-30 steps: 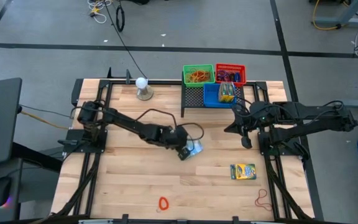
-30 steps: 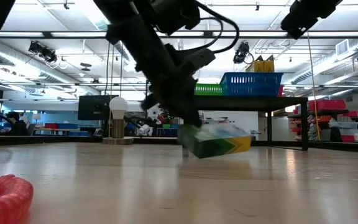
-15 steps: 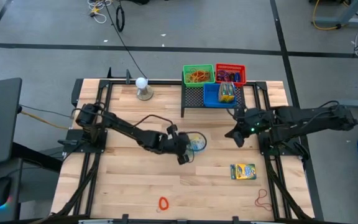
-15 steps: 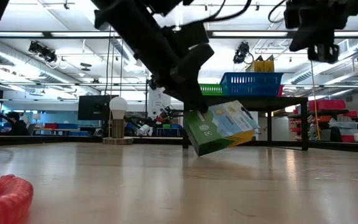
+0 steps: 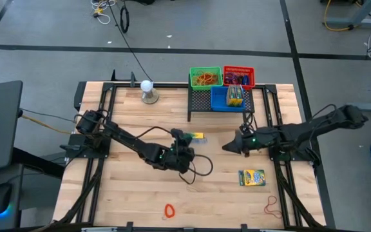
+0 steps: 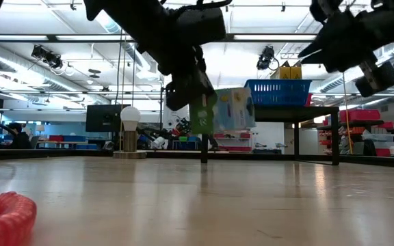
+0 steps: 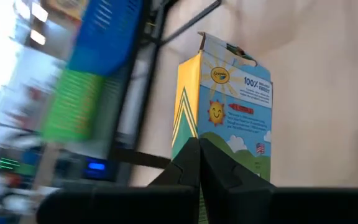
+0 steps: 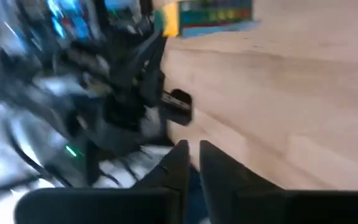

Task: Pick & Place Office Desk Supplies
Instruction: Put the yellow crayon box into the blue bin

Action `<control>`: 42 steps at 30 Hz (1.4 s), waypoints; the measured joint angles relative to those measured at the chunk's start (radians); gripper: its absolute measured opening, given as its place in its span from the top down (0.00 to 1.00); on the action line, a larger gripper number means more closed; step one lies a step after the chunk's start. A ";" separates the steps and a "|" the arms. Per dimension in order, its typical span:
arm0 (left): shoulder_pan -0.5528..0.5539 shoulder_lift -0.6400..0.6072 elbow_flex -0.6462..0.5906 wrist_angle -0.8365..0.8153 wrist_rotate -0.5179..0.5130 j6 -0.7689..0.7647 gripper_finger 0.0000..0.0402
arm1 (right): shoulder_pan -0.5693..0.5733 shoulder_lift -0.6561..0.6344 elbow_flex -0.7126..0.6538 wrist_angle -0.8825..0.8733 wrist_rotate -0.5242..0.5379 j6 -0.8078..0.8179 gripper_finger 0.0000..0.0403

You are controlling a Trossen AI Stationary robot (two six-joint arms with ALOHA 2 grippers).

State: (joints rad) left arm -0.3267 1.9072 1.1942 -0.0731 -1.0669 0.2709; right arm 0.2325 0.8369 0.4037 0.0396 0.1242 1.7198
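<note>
Item: crayon box (image 5: pixel 194 136), centre frame, pinched upright by left gripper (image 5: pixel 184 144); needed level carry to blue bin (image 5: pixel 221 100). Right gripper (image 5: pixel 227 147) nearly closed, empty.

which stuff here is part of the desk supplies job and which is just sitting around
Job:
- crayon box held off the table in the left pincer
- second crayon box flat on the table
- red coil near the front edge
- rubber band at the front right corner
- green bin, red bin, blue bin

Lying about:
- white bulb on a stand
- black rack
</note>
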 joint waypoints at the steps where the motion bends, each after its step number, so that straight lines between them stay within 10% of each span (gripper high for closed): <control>1: -0.002 0.000 0.000 0.007 -0.030 0.056 1.00 | 0.007 0.001 -0.018 0.042 0.029 0.054 0.88; 15: -0.008 -0.001 0.001 0.525 -0.191 0.698 0.99 | 0.032 0.002 -0.165 0.399 0.278 0.543 0.46; 25: -0.006 -0.002 0.001 0.696 -0.091 0.972 0.99 | 0.016 0.123 -0.156 0.683 0.341 0.542 0.46; 42: -0.010 -0.002 0.067 0.696 -0.135 1.023 0.99 | 0.017 0.313 -0.059 0.847 0.409 0.543 0.46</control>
State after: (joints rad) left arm -0.3366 1.9057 1.2610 0.6234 -1.2016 1.2935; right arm 0.2493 1.1503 0.3450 0.8863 0.5327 2.2624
